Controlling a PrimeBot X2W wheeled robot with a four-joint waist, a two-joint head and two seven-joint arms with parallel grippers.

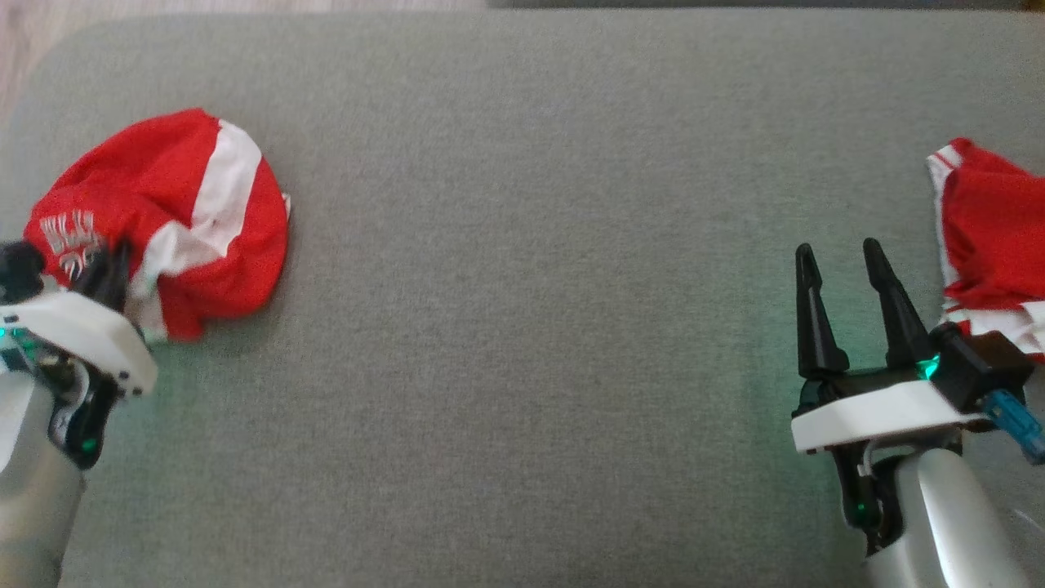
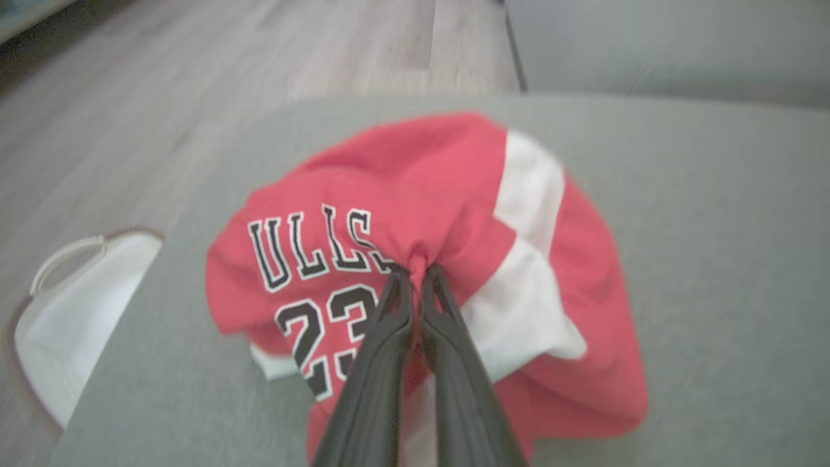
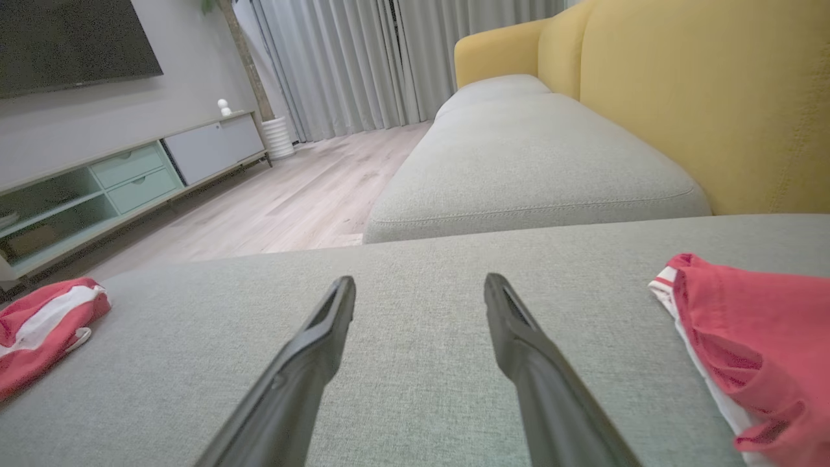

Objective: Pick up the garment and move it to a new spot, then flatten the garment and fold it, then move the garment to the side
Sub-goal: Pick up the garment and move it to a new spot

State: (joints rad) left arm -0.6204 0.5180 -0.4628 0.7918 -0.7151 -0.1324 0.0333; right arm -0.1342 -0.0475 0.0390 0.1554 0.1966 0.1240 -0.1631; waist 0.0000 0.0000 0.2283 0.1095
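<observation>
The right jaws are two long, black, tapering prongs with slotted tips, set in a black base. Under the base sits a white wrist plate [image 1: 882, 416] with a green light [image 1: 927, 369] glowing above it. Beside the light are a black block [image 1: 980, 359] and a blue plug [image 1: 1016, 420]. The right forearm [image 1: 947, 523] is rounded and silver-grey. The left jaws are black too, behind a white housing [image 1: 90, 335] dotted with small dark holes. Below it comes the silver left forearm [image 1: 33, 506].
</observation>
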